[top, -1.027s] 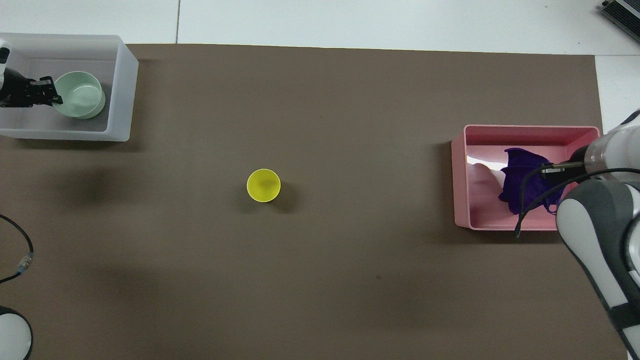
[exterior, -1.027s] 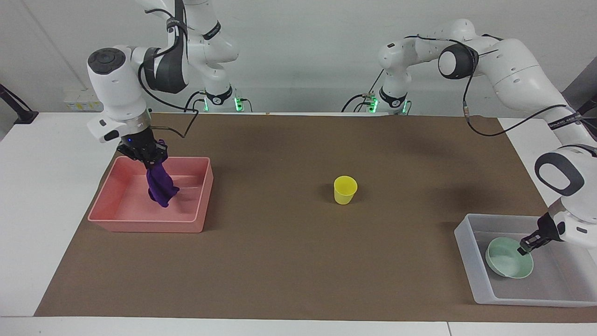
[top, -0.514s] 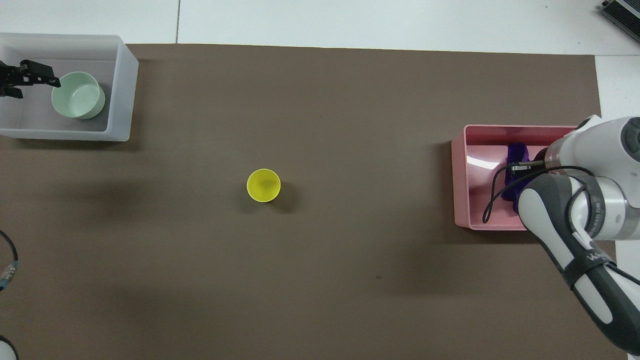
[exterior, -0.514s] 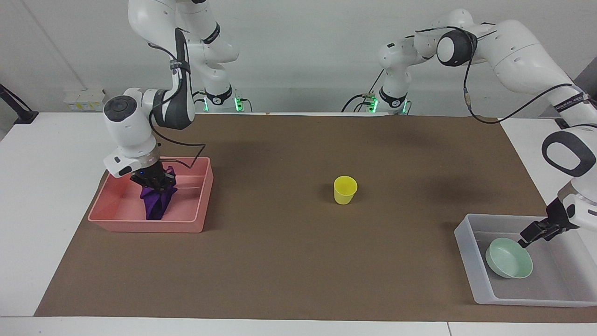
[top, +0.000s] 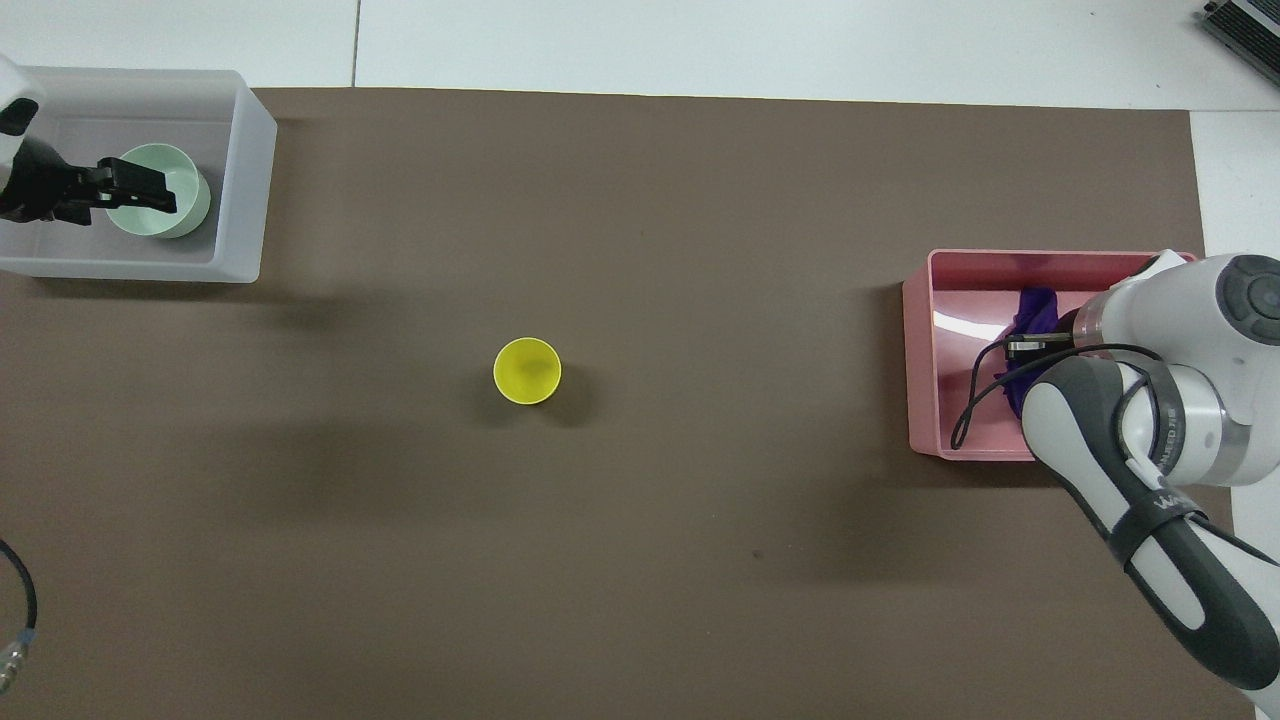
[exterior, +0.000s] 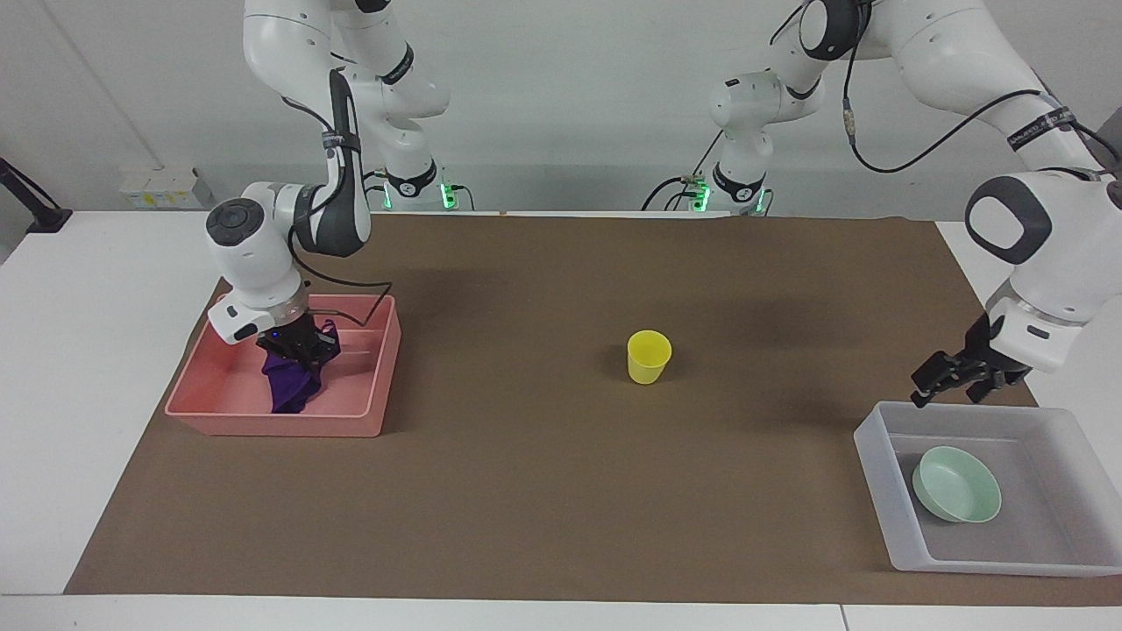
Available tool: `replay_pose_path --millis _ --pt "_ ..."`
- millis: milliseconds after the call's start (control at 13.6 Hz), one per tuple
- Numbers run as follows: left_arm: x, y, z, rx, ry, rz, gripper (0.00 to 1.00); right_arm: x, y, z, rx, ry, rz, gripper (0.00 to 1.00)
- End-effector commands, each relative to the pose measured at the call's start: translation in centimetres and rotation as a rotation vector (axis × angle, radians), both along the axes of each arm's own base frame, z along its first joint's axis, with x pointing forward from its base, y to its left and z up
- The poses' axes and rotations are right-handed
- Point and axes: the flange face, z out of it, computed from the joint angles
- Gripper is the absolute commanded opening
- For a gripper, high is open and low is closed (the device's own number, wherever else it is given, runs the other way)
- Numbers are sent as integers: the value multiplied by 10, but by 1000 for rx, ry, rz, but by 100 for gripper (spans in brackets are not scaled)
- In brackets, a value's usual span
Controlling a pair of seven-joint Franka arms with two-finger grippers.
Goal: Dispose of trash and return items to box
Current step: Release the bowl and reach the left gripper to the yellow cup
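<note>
Since a second ago the left gripper (exterior: 955, 379) has lifted out of the box (exterior: 877, 478) and hangs above it, jaws spread and empty, leaving the bowl (exterior: 956, 496) inside, at the table corner on that arm's end. Between both containers the cup (exterior: 649, 356) stands alone mid-table, likely the next item to return. Meanwhile the right gripper (exterior: 294, 349) has sunk into the pink bin (exterior: 368, 412) near the other end, jaws pinching the purple cloth (exterior: 289, 386), low enough to release it there.
</note>
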Motion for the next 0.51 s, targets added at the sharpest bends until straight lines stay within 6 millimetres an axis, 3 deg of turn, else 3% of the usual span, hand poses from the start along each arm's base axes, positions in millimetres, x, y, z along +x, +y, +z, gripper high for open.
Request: replay_pose_path --millis 0,220,293,440 --pt "-25 -45 -1 -2 20 -8 100 2 -4 0 15 -25 -46 100" --pt "-37 -124 -12 52 46 -8 100 10 11 32 21 -70 -111 100" --pt "-40 -142 -14 54 47 -4 100 12 18 42 25 -81 -144 100" --pt "-54 -190 -22 47 36 -15 100 10 40 63 34 -93 -163 100"
